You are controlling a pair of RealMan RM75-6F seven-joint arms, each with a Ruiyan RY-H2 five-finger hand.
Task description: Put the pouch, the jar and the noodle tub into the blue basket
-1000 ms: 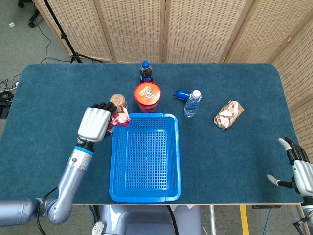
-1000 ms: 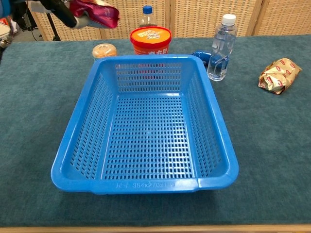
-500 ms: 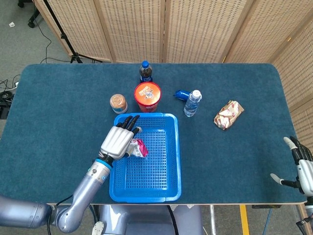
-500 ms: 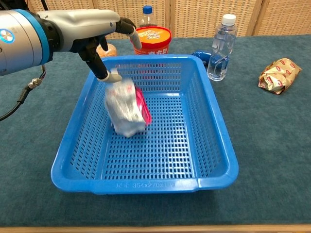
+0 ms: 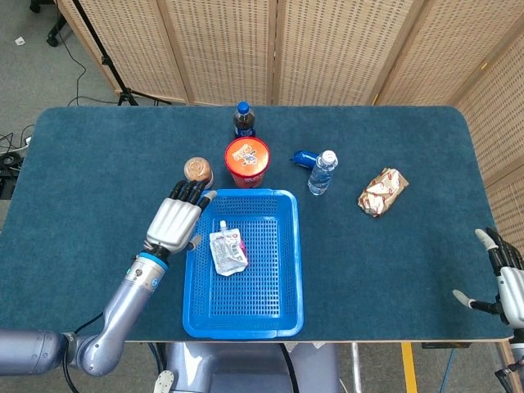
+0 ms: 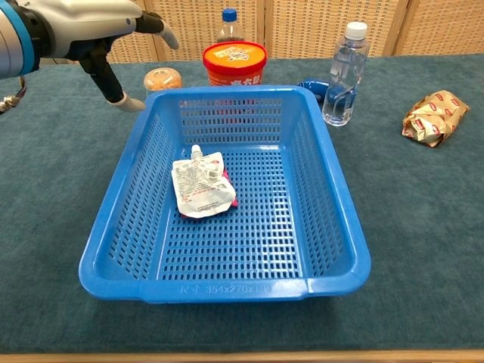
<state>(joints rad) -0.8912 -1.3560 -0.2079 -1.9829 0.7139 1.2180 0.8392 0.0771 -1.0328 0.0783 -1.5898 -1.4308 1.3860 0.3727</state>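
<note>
The white pouch [image 5: 227, 251] [image 6: 200, 184] lies flat on the floor of the blue basket [image 5: 288, 246] [image 6: 333, 219], toward its left side. My left hand [image 5: 173, 223] [image 6: 91, 34] hovers open, fingers spread, just left of the basket's far left corner. The brown-lidded jar [image 5: 197, 171] [image 6: 162, 79] stands behind that corner, just beyond my fingertips. The red noodle tub [image 5: 246, 160] [image 6: 234, 63] stands behind the basket's far rim. My right hand [image 5: 501, 274] is open at the table's right front edge, far from everything.
A dark cola bottle [image 5: 243, 119] [image 6: 231, 25] stands behind the tub. A clear water bottle [image 5: 322, 172] [image 6: 344, 72] and a blue object [image 5: 304, 157] sit right of the tub. A crinkled snack packet [image 5: 382, 191] [image 6: 433, 116] lies further right.
My left hand carried the pouch over the basket, let go of it, and drew back to the left. The pouch now lies in the basket. The right hand barely moved.
</note>
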